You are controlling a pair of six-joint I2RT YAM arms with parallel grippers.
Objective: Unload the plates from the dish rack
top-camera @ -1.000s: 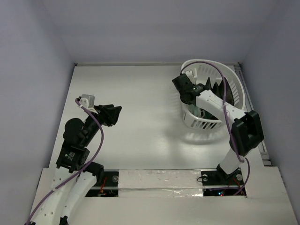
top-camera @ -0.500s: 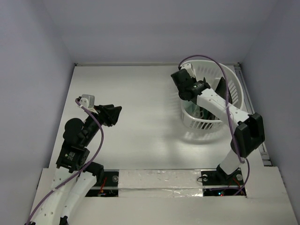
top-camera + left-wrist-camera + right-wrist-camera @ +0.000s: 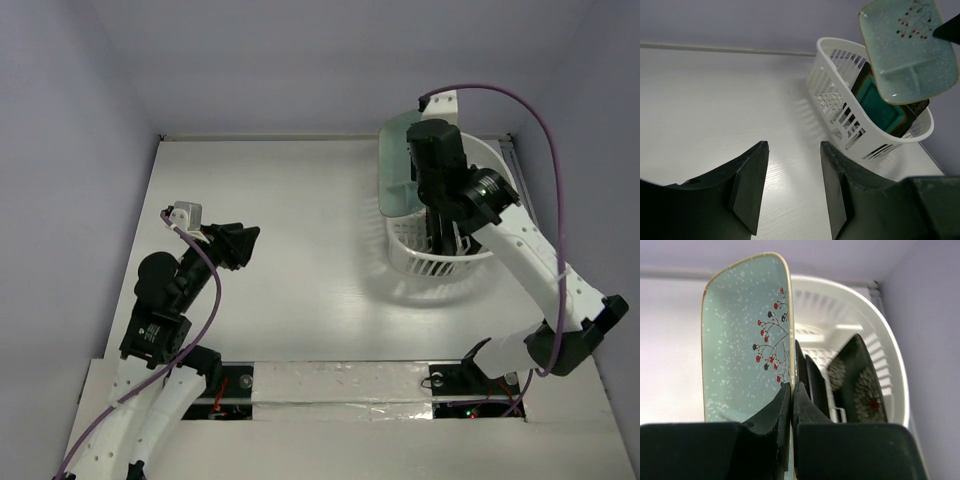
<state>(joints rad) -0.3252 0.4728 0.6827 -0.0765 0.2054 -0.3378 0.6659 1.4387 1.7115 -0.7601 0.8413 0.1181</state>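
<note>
The mint-green plate (image 3: 397,165) has risen out of the dish rack (image 3: 430,262); at left, the left gripper (image 3: 790,185) waits parted and empty, well apart; the right gripper (image 3: 791,392) pinches the plate on edge, just above three dark plates (image 3: 875,105).

mint-green plate (image 3: 745,335): you have it in the air, on edge above the rack's left side; speckled, red-berry sprig print | dark plates (image 3: 880,107): three, on edge inside the rack; a teal square face and white flower prints show | dish rack (image 3: 430,262): white, slotted, upright on the desk (image 3: 280,220), far right
</note>
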